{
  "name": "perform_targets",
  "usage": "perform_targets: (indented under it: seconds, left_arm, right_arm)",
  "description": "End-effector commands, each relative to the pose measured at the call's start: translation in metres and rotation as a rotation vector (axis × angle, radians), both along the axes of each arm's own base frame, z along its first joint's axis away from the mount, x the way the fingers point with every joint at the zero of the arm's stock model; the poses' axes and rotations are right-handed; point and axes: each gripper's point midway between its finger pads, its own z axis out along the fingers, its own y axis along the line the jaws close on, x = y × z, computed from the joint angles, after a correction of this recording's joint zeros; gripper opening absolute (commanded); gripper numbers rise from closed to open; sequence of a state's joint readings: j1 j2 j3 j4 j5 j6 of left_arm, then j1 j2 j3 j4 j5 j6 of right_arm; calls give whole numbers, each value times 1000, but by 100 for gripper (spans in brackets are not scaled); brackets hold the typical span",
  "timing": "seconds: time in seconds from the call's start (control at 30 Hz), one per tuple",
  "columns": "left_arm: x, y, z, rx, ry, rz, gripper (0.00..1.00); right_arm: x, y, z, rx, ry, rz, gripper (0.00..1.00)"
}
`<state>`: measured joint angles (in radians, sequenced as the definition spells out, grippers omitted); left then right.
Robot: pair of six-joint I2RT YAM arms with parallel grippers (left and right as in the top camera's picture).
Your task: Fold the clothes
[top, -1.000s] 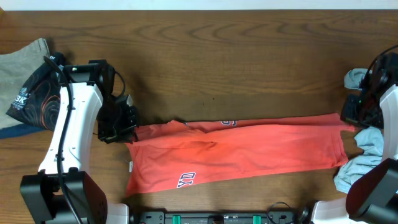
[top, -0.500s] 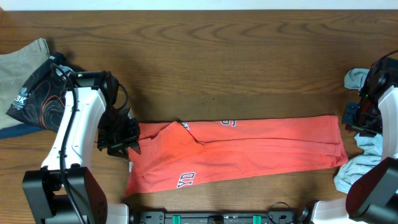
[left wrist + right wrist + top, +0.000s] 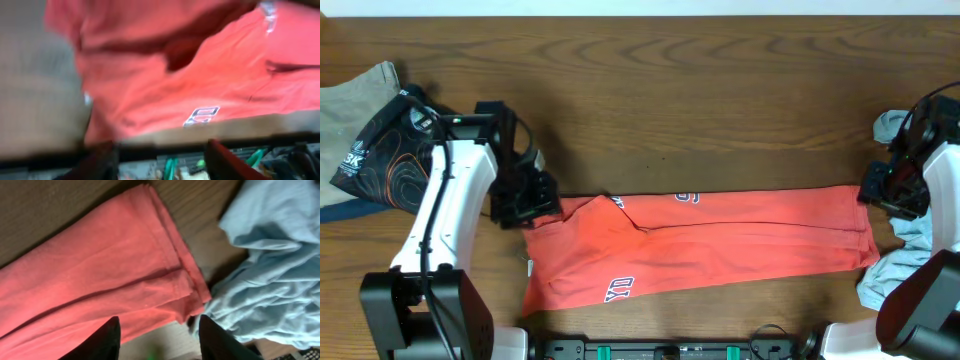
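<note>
Since the red shirt [image 3: 720, 245] lay folded into a long band along the table's [image 3: 670, 90] near edge, the left gripper [image 3: 532, 200] and right gripper [image 3: 878, 187] hovered at its two ends, both partly open and holding nothing, likely placed for a crosswise fold.

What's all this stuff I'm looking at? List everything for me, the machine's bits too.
Table: one, dark brown wood, under everything.
Red tee: one, coral-red with white lettering, folded into a long strip across the middle, on the robot's side.
Light blue clothes: one crumpled heap, number of pieces unclear, at the red tee's right end.
Black garment: one, black with an orange swirl print, far left.
Beige garment: one, grey-beige, far left corner, partly under the black one.
Blue cloth: one sliver, left edge.
Left gripper: one, black on a white arm, open, over the tee's left end.
Right gripper: one, black, open, over the tee's right end.
</note>
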<state>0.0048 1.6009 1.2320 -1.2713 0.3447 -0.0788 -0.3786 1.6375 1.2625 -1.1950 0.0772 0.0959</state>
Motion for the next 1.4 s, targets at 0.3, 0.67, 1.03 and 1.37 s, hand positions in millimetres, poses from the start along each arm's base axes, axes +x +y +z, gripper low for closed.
perform_targets:
  seconds: [0.3, 0.67, 1.03, 1.37]
  left_arm:
    - [24, -47, -33, 46, -185, -203, 72]
    - [11, -37, -75, 165, -129, -207, 67]
    - [-23, -62, -67, 26, 3, -221, 6]
    - [-115, -85, -30, -104, 375, -285, 6]
  right_arm:
    - [-16, 13, -31, 75, 17, -19, 54]
    - [-14, 12, -31, 72, 10, -19, 55]
    - [-14, 12, -31, 73, 10, -19, 54]
    - [-14, 12, -31, 72, 11, -19, 55]
